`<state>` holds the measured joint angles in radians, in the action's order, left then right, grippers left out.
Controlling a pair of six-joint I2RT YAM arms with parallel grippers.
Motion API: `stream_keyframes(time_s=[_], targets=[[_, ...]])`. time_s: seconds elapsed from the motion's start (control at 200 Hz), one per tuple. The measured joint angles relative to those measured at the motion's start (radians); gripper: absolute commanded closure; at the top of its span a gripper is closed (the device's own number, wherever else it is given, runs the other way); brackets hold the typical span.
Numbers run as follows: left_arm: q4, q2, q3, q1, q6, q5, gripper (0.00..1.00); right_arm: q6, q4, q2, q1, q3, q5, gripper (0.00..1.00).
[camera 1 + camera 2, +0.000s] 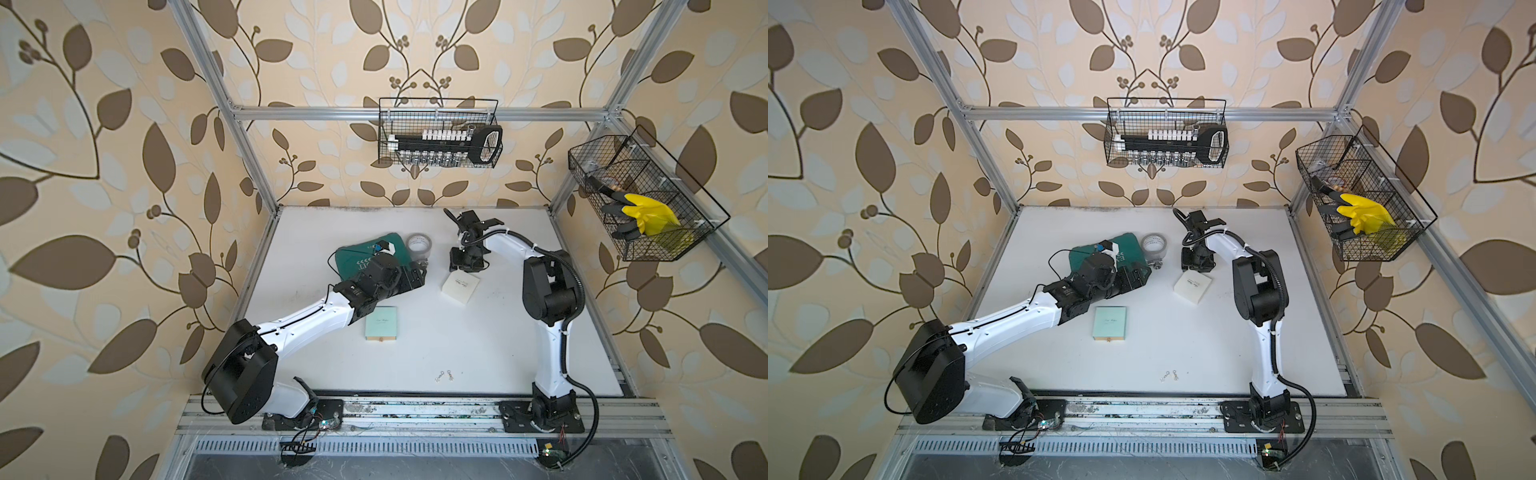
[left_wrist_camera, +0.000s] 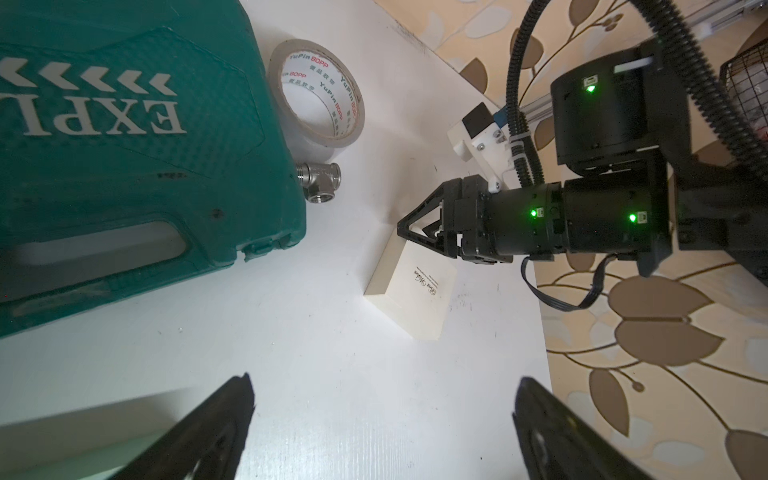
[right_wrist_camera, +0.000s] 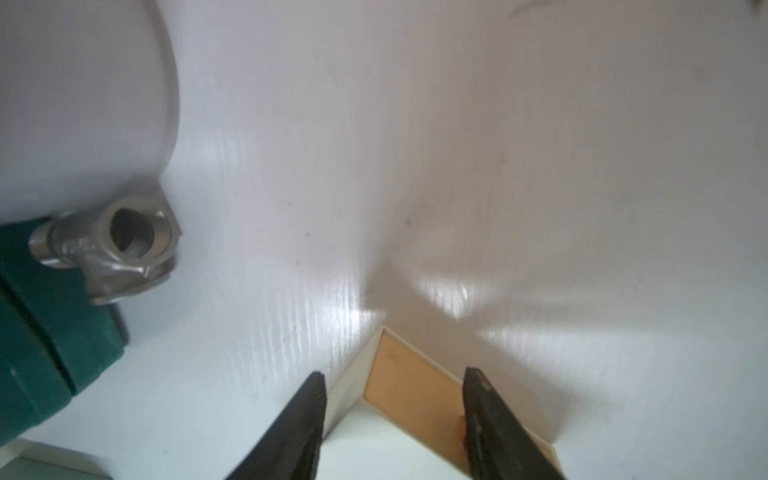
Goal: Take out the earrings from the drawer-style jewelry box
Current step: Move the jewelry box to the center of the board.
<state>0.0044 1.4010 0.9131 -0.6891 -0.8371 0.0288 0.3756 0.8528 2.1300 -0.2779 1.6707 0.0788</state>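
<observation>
A pair of tiny silvery earrings [image 1: 444, 376] [image 1: 1170, 376] lies on the white table near its front edge. A cream jewelry box [image 1: 460, 288] [image 2: 415, 291] sits at mid right. My right gripper [image 1: 459, 266] [image 3: 395, 372] points down at the box's far corner, and its jaws stand apart either side of a tan end face [image 3: 411, 386]. A mint drawer-style box [image 1: 381, 323] lies shut in the middle, with a small knob on its tan front. My left gripper [image 1: 417, 276] [image 2: 384, 380] hovers wide open over bare table, left of the cream box.
A green tool case [image 1: 365, 253] lies under my left arm. A tape roll [image 1: 419, 243] and a metal tee fitting [image 2: 320, 183] sit beside it, close to the left of the cream box. Two wire baskets [image 1: 438, 133] [image 1: 640, 199] hang on the frame.
</observation>
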Motion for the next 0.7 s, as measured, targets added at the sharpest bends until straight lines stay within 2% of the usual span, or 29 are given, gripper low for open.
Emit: stream_keyframes(time_s=[0.2,0.37,0.54,0.7], targets=[[-0.002,0.008,0.006,-0.026,0.008,0.074,0.01,0.066,-0.046,-0.165,-0.002,-0.211,0.01,0.44],[-0.002,0.066,0.033,-0.066,0.017,0.146,0.01,0.129,-0.08,-0.28,0.005,-0.352,0.039,0.43],[-0.002,0.138,0.046,-0.105,0.014,0.196,0.01,0.188,-0.108,-0.365,0.042,-0.463,0.085,0.34],[0.0,0.208,0.088,-0.124,-0.011,0.23,0.01,0.221,-0.146,-0.437,0.076,-0.554,0.132,0.33]])
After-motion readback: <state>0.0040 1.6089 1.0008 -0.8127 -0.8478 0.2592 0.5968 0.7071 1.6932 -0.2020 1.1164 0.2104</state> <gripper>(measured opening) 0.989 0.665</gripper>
